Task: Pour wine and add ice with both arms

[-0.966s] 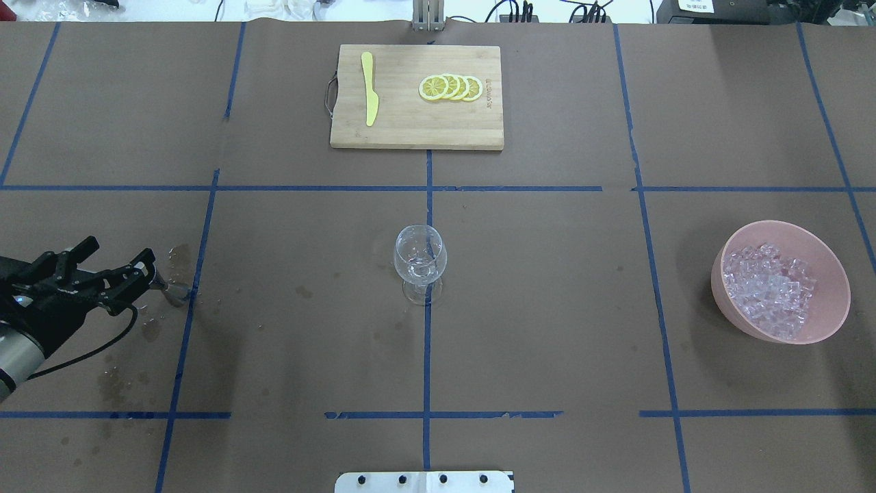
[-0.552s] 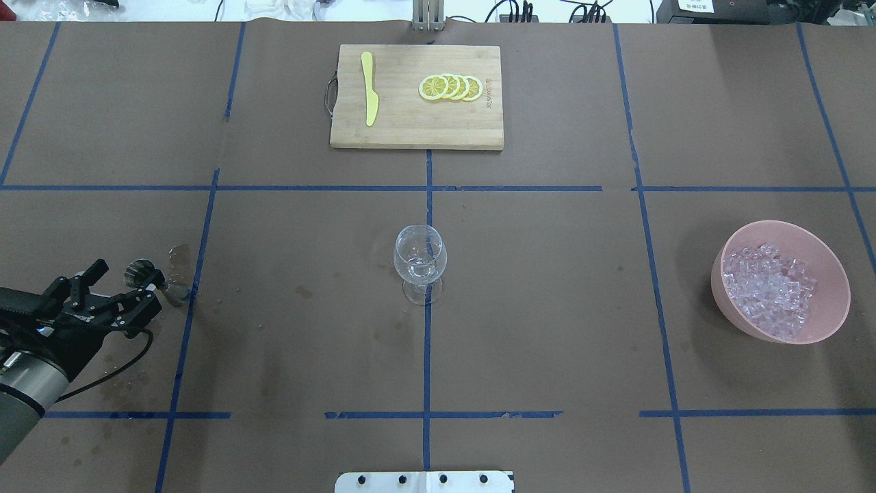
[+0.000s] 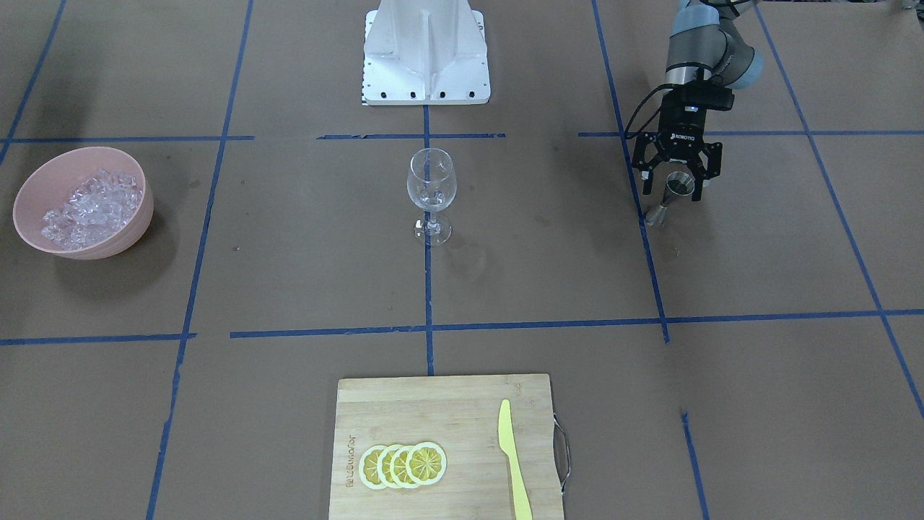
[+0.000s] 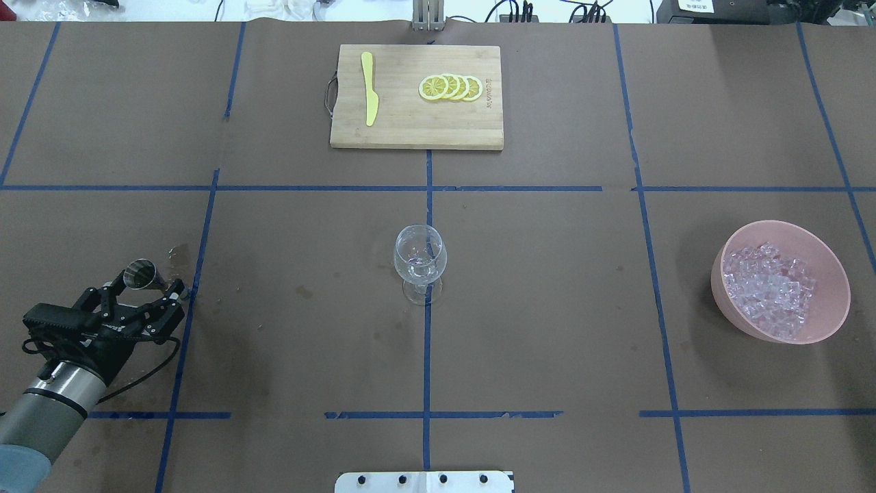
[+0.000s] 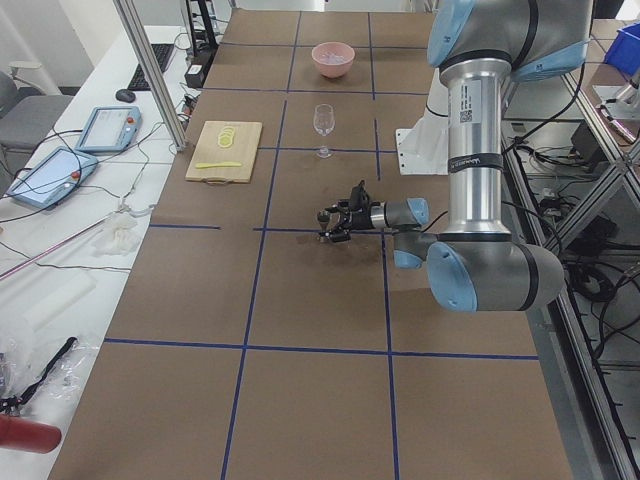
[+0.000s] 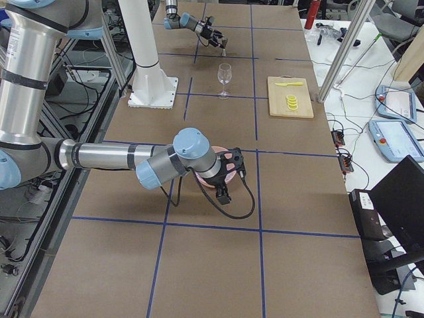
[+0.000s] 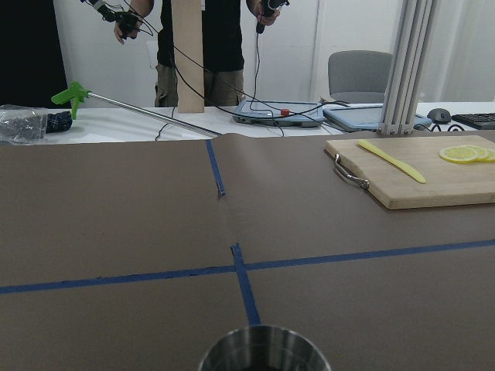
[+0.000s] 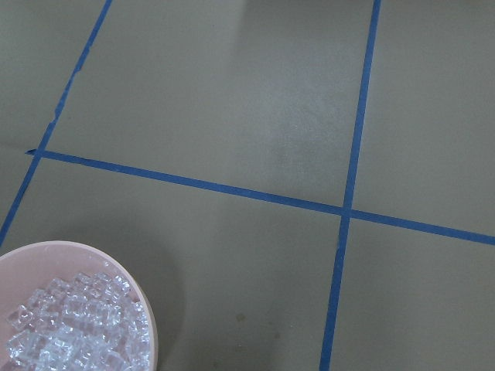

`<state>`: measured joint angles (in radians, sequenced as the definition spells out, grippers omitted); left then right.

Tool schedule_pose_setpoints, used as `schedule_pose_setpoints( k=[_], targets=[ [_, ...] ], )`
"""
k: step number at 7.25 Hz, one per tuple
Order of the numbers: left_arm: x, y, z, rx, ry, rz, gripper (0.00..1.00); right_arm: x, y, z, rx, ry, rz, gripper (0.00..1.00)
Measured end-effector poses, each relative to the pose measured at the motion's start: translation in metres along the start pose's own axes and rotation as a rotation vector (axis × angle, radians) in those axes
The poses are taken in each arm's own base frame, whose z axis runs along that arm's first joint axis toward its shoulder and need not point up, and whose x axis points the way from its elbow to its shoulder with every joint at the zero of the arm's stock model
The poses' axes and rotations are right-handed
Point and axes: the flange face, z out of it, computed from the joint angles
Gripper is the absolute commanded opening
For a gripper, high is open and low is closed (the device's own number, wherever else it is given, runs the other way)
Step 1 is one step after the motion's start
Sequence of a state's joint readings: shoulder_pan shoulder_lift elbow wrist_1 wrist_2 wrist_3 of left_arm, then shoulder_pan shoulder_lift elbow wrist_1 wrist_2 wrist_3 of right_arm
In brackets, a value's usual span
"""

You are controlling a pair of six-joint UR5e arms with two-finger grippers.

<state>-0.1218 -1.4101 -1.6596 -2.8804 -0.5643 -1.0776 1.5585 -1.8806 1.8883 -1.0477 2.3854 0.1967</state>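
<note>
The camera at the right gripper [image 6: 224, 192] looks down on brown paper [image 8: 232, 85] covering the table. A pink bowl [image 8: 153, 328] sits low and to the left of the gripper's line of sight, cut off by the view's edges, with only part of its rim showing. The ice [image 8: 73, 325] lies heaped inside it, many small clear cubes glinting white. Ahead of the gripper a long blue tape line [image 8: 193, 184] runs across the paper, passing near the bowl without touching it. A second tape line [image 8: 357, 131] crosses it to the right, and a third tape line [image 8: 77, 69] slants along the far left
</note>
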Motion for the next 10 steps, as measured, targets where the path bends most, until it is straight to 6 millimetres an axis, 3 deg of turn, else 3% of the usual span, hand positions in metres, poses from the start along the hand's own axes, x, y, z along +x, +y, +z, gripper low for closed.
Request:
schedule_pose_setpoints(
  k=[8, 10],
  targets=[
    [0.0, 0.019, 0.002, -0.021, 0.0, 0.008, 0.57, 0.001, 0.0, 0.001, -0.001, 0.003, 0.003, 1.0],
    [0.001, 0.019, 0.002, -0.022, 0.002, 0.007, 0.27, 0.002, 0.0, 0.001, -0.001, 0.003, 0.003, 1.0]
  ],
)
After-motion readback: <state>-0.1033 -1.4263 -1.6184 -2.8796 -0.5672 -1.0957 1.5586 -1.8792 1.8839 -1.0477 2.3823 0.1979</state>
